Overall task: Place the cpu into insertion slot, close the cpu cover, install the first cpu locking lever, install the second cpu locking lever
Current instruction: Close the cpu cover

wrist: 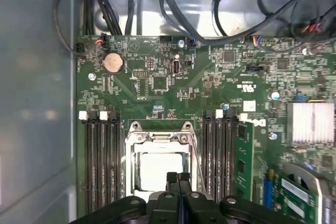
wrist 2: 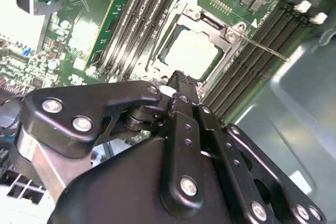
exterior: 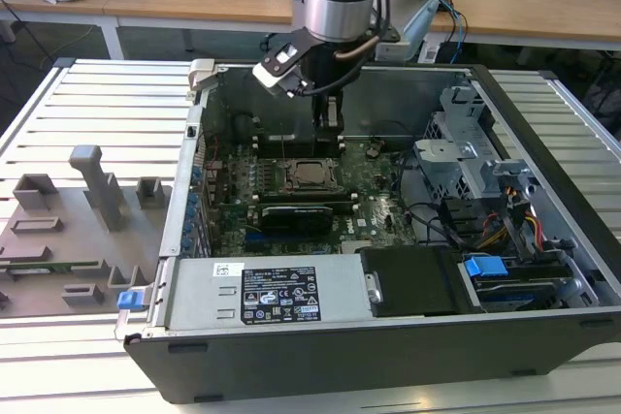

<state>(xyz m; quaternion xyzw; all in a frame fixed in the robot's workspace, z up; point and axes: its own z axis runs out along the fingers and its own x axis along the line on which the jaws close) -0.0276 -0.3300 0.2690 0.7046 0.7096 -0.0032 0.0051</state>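
Inside the open computer case on the bench, the arm's hand hangs empty with its fingers pressed together, at 12 o'clock of the cpu in the exterior view. The cpu lies mid-motherboard, between banks of memory slots, with the cpu cover down around it.

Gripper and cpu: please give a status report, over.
Status: gripper shut, tips at edge of cpu cover. The cpu seated, cover down over it. Nothing seen in the way.
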